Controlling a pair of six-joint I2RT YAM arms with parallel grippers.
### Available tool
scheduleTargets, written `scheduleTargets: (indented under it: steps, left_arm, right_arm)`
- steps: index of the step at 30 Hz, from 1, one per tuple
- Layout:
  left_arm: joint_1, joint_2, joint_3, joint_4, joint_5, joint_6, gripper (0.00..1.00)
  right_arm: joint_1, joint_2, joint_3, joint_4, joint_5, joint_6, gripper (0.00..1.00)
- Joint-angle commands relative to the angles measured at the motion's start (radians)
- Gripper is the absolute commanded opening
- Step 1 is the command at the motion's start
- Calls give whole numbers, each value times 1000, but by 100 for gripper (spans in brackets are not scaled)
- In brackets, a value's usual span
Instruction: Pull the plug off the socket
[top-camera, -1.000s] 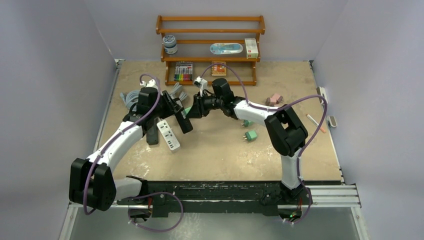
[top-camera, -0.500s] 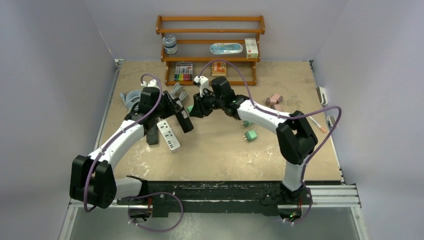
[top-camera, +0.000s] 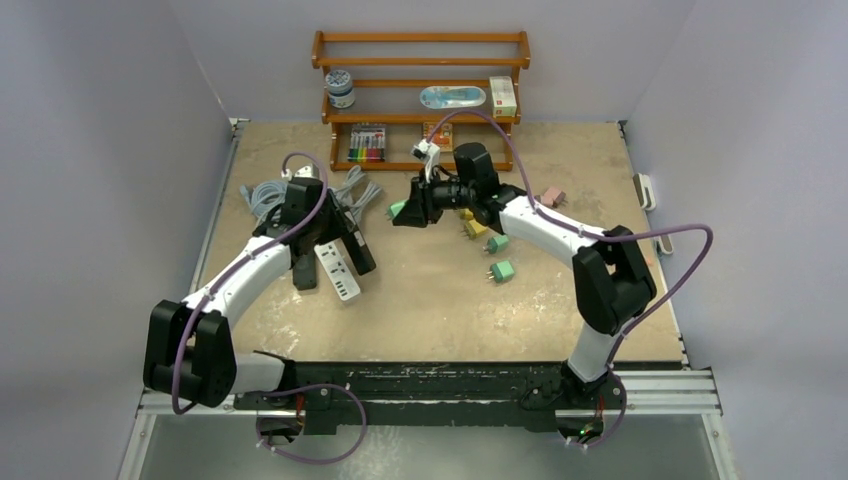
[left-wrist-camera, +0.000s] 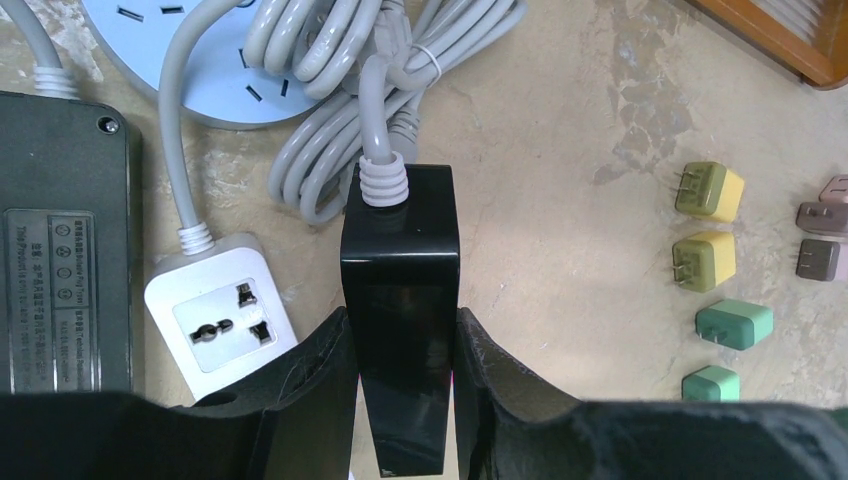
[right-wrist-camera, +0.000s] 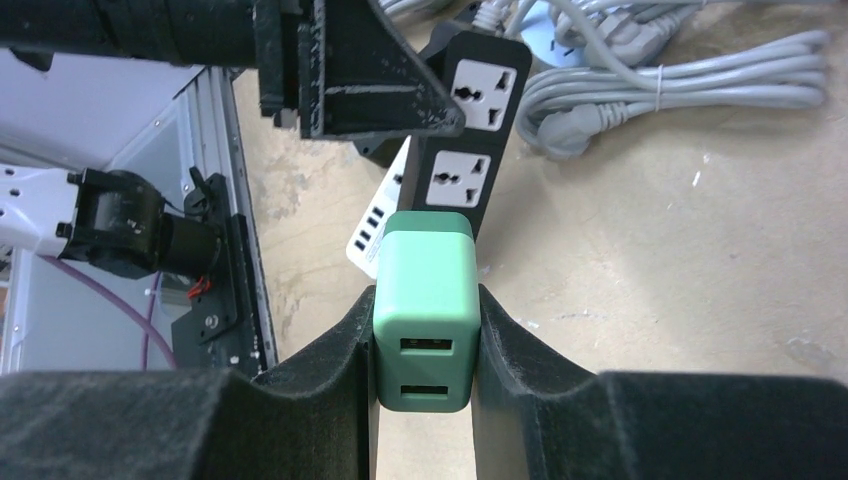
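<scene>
My left gripper (top-camera: 352, 248) is shut on a black power strip (top-camera: 358, 252) and holds it at the left middle of the table. In the left wrist view the strip (left-wrist-camera: 400, 290) stands between my fingers (left-wrist-camera: 318, 385), its grey cord running away from me. My right gripper (top-camera: 408, 212) is shut on a green plug (top-camera: 397, 210), a USB charger block. In the top view the plug is clear of the strip, with a gap between them. In the right wrist view the plug (right-wrist-camera: 425, 300) sits between the pads, with the strip's empty sockets (right-wrist-camera: 468, 130) beyond it.
A white power strip (top-camera: 337, 270) lies beside the black one. Coiled grey cables (top-camera: 265, 195) and a round socket (left-wrist-camera: 190, 60) lie at the far left. Loose green (top-camera: 502, 270), yellow (top-camera: 470, 225) and pink (top-camera: 550, 197) plugs lie right of centre. A wooden rack (top-camera: 420, 100) stands at the back.
My right gripper has moved right and away from the black strip with the green plug in it. My left gripper has drawn the strip back and lower to the left.
</scene>
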Motion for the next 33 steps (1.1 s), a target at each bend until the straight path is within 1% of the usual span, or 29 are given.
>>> scheduleTargets:
  steps: [1,5,13,19,23,33]
  left_arm:
    - [10,0,57,49,-42,17,0]
    - [10,10,57,44,-42,17,0]
    - [12,28,68,35,-48,14,0]
    - [12,48,89,28,-44,16,0]
    - [12,61,95,30,-26,10,0]
    - [12,62,86,36,-5,-2,0]
  right_arm:
    - [-19,-96,-52,33,-50,3,0]
    - [-75,-122,-135,100,-111,57,0]
    - [-138,-182,-230,97,-120,65,0]
    - [-183,-230,-318,107,-96,94,0]
    - [-205,-254,-367,82,-76,96,0]
    - [-212,-323,-515,73,13,133,0]
